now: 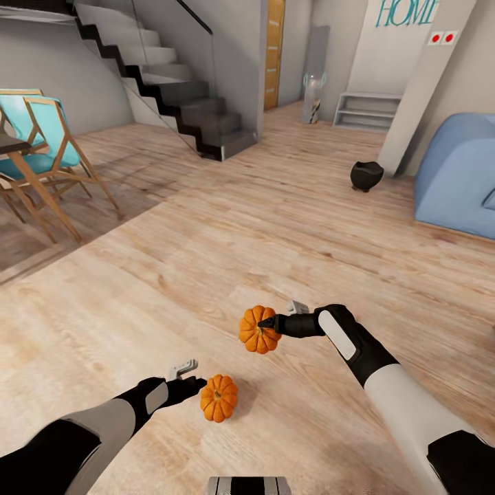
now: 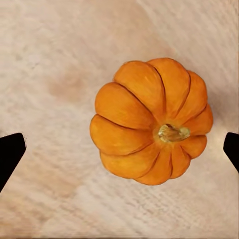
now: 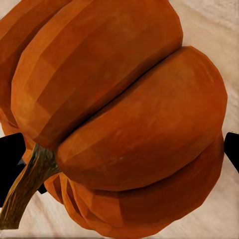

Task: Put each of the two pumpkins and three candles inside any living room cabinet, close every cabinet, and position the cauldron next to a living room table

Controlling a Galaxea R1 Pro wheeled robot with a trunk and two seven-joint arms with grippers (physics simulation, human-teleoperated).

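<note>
"HOME" lettering (image 1: 407,12) on far wall, teal.

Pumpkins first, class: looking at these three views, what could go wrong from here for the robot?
1. The right hand pinches its pumpkin near the stem, tilted; it may slip and drop.
2. The left hand is open, with the other pumpkin off-centre between its fingertips, so closing could nudge it and roll it away.
3. The cauldron stands on the floor by the sofa, far off and easily forgotten.
</note>
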